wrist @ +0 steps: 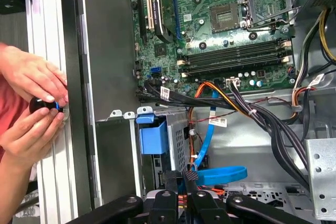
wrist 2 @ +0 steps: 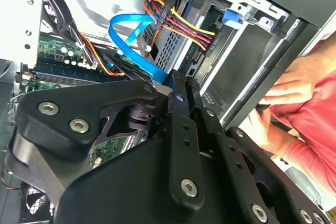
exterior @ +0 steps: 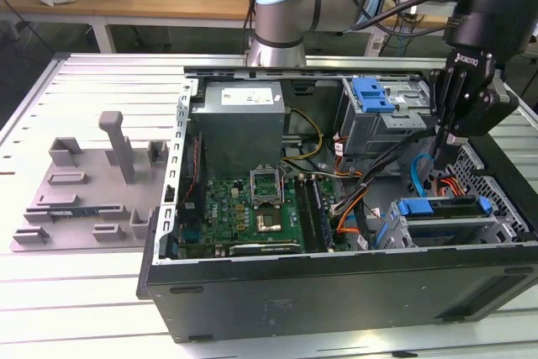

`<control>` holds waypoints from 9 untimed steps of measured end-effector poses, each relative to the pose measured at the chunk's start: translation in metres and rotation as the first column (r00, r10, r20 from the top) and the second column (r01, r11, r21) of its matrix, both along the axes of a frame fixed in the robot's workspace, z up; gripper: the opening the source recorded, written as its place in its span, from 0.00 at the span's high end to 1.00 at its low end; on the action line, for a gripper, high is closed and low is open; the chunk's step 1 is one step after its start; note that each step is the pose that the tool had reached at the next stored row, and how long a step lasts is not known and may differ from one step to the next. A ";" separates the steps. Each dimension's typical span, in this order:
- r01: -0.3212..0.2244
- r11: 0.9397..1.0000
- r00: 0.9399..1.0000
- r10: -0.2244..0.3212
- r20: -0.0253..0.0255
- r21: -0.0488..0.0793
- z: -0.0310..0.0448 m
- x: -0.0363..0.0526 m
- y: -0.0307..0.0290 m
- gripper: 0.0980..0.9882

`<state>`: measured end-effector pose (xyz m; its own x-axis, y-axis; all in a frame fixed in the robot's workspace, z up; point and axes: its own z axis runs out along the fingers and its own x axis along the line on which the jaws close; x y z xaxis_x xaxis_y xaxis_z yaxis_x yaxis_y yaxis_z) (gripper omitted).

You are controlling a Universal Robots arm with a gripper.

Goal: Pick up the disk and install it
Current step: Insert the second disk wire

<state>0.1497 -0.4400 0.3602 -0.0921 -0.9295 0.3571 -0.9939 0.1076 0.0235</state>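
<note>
**Gripper closed over the drive corner of the case, disk in its bay**

The open case (exterior: 336,292) lies on its side on a ribbed table (exterior: 76,300). The gripper (exterior: 444,142) hangs inside the case, at its end on the exterior view's right, and points down. Its jaws are drawn together with a cable between them. In both wrist views the closed fingertips (wrist: 189,174) hold a looped blue cable (wrist: 223,173).

The disk (exterior: 441,210) lies flat in the bay at that same end of the case, at the corner nearest the exterior camera. Its blue frame shows along the top edge. It is just below the gripper and apart from it. The blue cable and a bundle of red, yellow and orange wires (wrist 2: 184,27) run between the two.

The motherboard (exterior: 252,208) covers the floor of the case. The grey power supply (exterior: 239,124) stands at the far wall behind the motherboard. A blue clip (exterior: 374,94) sits on the upper bay, at the far wall of the case behind the gripper.

Outside the case, past its wall, a person's two hands (wrist: 31,103) hold a small black round thing (wrist: 39,104) against the table rails. A red sleeve (wrist 2: 315,129) shows in the second wrist view. A grey fixture plate (exterior: 84,195) lies on the table beside the case, on the exterior view's left.
</note>
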 end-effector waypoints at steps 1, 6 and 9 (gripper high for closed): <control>0.000 1.000 1.000 0.000 0.000 0.000 -0.0001 -0.0004 0.0000 0.93; 0.000 1.000 1.000 0.000 0.000 0.000 0.0000 -0.0010 0.0000 0.93; -0.001 1.000 1.000 0.001 0.005 0.001 0.0001 -0.0012 -0.0036 0.93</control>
